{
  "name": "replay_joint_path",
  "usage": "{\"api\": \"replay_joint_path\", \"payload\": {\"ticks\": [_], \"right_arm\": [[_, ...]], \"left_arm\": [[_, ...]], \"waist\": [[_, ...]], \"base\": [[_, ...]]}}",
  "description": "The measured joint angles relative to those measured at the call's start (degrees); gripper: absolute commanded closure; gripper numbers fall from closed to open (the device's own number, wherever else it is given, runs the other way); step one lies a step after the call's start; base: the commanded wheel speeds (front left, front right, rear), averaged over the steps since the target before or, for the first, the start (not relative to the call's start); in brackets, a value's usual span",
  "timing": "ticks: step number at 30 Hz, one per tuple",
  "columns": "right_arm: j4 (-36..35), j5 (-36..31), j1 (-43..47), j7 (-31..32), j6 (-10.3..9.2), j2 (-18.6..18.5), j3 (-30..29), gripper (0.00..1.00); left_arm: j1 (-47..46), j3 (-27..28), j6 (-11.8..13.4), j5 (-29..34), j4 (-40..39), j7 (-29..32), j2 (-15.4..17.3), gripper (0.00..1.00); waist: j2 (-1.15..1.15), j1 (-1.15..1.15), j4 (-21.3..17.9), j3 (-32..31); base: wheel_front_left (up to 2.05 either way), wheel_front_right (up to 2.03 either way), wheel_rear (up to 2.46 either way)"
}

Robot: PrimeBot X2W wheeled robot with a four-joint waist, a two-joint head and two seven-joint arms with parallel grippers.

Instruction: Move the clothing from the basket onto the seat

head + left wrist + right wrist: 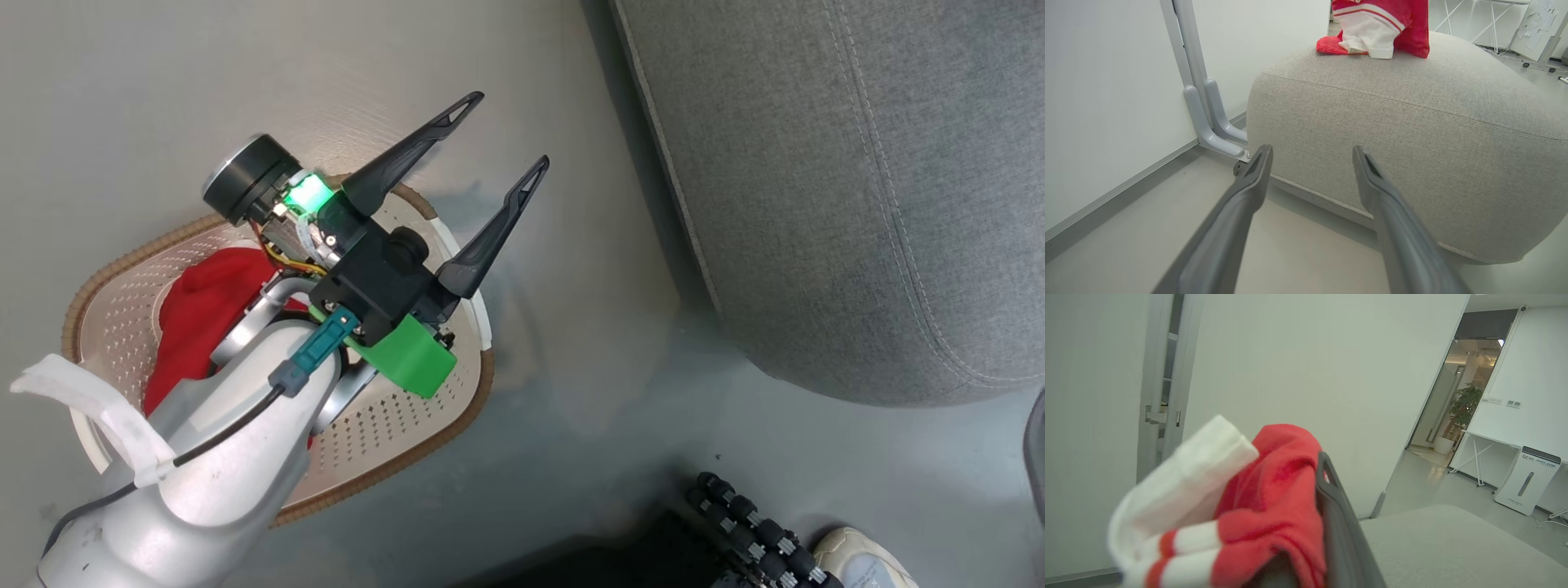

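My left jaws stand spread wide and empty. Their two long dark fingers (408, 155) reach over the far rim of the cream-white perforated plastic laundry basket (392, 425), which sits on the pale grey floor (571, 408). A crumpled bright red garment (204, 302) lies inside it, partly under my forearm (220, 441). My right jaws are clenched on a red sports garment with white striped panels (1274, 506), whose lower edge touches the top of the large grey fabric seat cushion (1412, 134).

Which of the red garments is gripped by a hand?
The red-and-white striped garment in the shut right hand; the other red garment lies loose in the basket under the open left hand.
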Motion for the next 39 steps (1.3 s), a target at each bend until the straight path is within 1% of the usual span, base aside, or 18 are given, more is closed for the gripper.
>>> {"api": "replay_joint_path", "payload": {"ticks": [7, 17, 18, 19, 23, 30, 39], "right_arm": [[5.95, -2.37, 3.93, -0.01, -0.01, 3.61, -3.77, 1.00], [13.76, -2.82, 8.23, -0.01, 0.00, 5.60, -6.55, 1.00], [14.28, -2.83, 8.38, -0.01, -0.01, 5.79, -6.60, 0.61], [14.39, -2.83, 8.51, -0.01, -0.01, 5.93, -6.58, 0.00], [14.13, -2.29, 9.82, -0.01, 0.00, 6.34, -5.93, 0.00], [12.35, -0.59, 16.69, -0.01, 0.00, 7.14, -2.86, 0.00], [6.88, 1.70, 27.33, -0.01, 0.00, 7.89, 2.44, 0.00]], "left_arm": [[-0.01, -0.56, 0.02, -0.07, -0.03, 0.00, 0.07, 0.00], [-0.04, -0.86, 0.34, -0.49, 0.79, -0.25, -0.15, 0.00], [-0.04, -0.89, 0.35, -0.60, 0.88, -0.25, -0.15, 0.00], [-0.04, -1.00, 0.35, -0.60, 0.97, -0.27, -0.16, 0.00], [0.03, -1.20, 0.62, -0.84, 1.22, -0.49, -0.27, 0.00], [1.26, -1.18, 1.26, -1.59, 1.93, -0.60, -0.96, 0.00], [3.24, -1.02, 1.80, -2.36, 2.86, -0.82, -3.07, 0.00]], "waist": [[0.00, 0.00, 0.69, 0.86], [0.00, 0.00, 1.07, -0.21], [0.00, 0.00, 0.99, -0.42], [0.00, 0.00, 0.91, -0.65], [0.00, 0.00, 0.51, -1.81], [0.00, -0.01, -0.30, -5.42], [0.00, -0.01, -1.09, -11.74]], "base": [[0.00, 0.00, 0.00], [0.00, 0.00, 0.00], [0.00, 0.00, 0.00], [0.00, 0.00, 0.00], [0.00, 0.00, 0.00], [0.00, 0.00, 0.00], [0.00, 0.00, 0.00]]}}
